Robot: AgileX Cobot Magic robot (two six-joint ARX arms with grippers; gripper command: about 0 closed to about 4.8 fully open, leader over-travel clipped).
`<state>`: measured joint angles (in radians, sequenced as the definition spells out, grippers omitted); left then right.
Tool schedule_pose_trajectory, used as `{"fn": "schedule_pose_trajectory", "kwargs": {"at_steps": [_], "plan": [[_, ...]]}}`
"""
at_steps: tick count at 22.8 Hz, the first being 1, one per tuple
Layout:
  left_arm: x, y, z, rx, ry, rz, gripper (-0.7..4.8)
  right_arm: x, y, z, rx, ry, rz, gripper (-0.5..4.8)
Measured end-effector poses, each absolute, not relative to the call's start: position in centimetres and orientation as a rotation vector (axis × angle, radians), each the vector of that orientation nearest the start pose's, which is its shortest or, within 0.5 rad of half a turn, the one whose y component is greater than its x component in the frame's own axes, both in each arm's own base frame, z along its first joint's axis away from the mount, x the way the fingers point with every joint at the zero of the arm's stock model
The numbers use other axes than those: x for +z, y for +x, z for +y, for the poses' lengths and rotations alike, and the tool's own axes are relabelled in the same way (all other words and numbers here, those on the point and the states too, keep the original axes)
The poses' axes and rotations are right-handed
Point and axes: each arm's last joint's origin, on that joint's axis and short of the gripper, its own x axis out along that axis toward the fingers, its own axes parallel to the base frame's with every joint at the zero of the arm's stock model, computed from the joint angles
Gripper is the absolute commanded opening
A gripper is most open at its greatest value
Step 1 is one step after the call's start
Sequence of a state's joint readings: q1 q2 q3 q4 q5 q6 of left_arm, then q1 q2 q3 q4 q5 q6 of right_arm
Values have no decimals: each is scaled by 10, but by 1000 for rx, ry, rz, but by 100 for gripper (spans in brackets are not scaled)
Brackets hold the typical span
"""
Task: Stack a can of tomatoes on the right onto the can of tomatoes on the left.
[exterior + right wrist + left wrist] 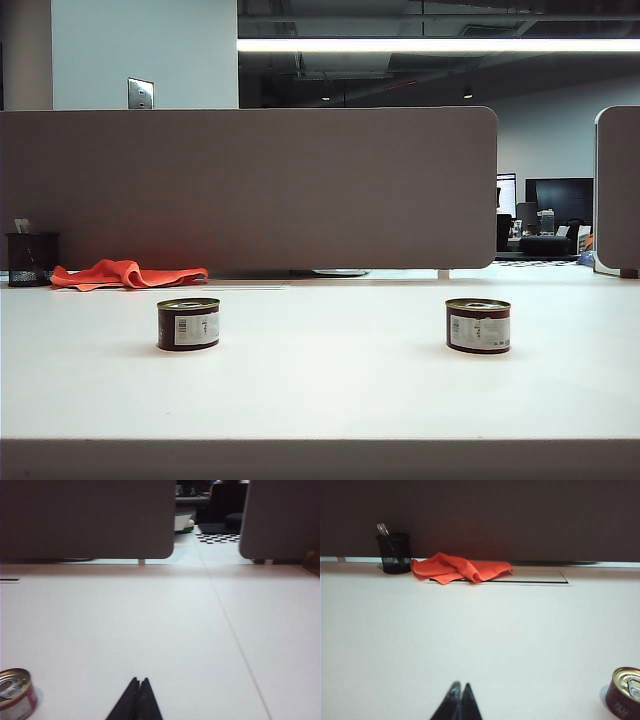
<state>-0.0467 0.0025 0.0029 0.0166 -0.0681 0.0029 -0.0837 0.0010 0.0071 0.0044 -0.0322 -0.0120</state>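
Two short tomato cans with gold lids stand upright on the white table. The left can (pixel 188 323) has a dark label and also shows in the left wrist view (pixel 625 692). The right can (pixel 478 325) has a red and white label and appears in the right wrist view (pixel 16 694). My left gripper (pixel 461 685) is shut with nothing in it, hanging above bare table well short of the left can. My right gripper (pixel 139 680) is shut and empty too, apart from the right can. Neither gripper shows in the exterior view.
An orange cloth (pixel 125 273) lies at the back left beside a black mesh pen holder (pixel 31 259). A grey partition (pixel 250 185) runs along the table's far edge, with a second panel (pixel 617 190) at the far right.
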Motion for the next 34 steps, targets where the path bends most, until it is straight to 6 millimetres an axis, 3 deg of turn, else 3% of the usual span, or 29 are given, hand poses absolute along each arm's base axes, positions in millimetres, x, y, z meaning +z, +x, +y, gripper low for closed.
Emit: {"fn": "schedule_pose_trajectory", "kwargs": {"at_steps": [11,13,16,19,21,26,28,31,34], "plan": [[165,98,-3,21,3,-4,-1,166,97,-7,-61,-27,-9,-6],[172,96,-3,16,-13,-10,-5,169,96,-7,-61,-27,-9,-6],[220,82,-3,-23,-43,-117,-5,206,87,-7,-63,-33,-124,-6],[251,68,-3,-27,-29,-165,-5,230,79,-6,-64,-38,-200,-6],[271,61,-2,-26,8,-129,-5,259,66,-5,-66,-42,-290,-6],[315,60,-4,-78,26,-141,-5,314,46,-3,-59,-46,-384,-6],[331,66,-6,-141,40,-134,-5,332,50,-3,-61,-45,-365,-6],[360,91,-12,-301,56,-79,-5,367,76,-5,-41,-43,-260,-6],[367,104,-15,-343,49,-26,-5,388,94,-4,29,-50,-238,-6]]}}
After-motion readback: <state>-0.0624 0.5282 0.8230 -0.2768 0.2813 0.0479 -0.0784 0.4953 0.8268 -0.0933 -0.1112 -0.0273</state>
